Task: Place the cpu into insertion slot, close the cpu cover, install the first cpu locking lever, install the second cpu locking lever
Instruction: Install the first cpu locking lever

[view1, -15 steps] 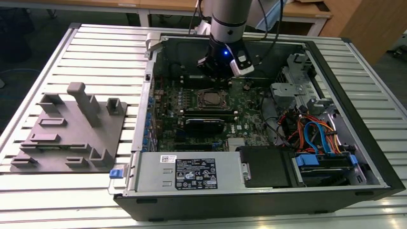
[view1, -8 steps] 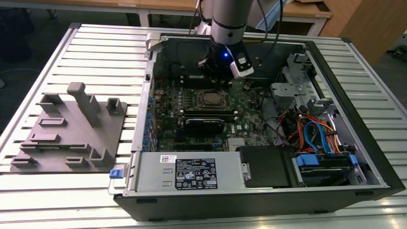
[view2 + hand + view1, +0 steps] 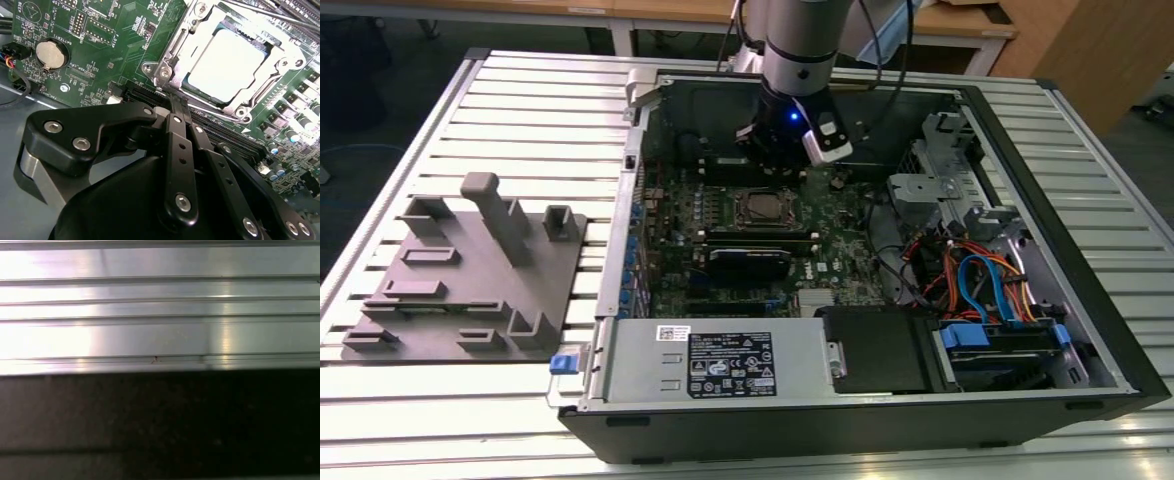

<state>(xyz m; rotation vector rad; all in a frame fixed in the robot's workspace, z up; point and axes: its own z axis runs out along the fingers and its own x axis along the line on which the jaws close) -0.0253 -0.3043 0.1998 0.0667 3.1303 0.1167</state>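
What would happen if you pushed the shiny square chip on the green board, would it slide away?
Probably not: the chip sits inside a metal frame that rings it, so it likely stays put. It looks flat and stiff, so it shouldn't roll or bend. Its smooth, shiny top is probably slippery to grip.

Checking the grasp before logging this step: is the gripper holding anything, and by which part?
Nothing appears to be held. The gripper is shut, fingertips together, at the edge of the cpu cover, and the cpu lies beneath that cover.
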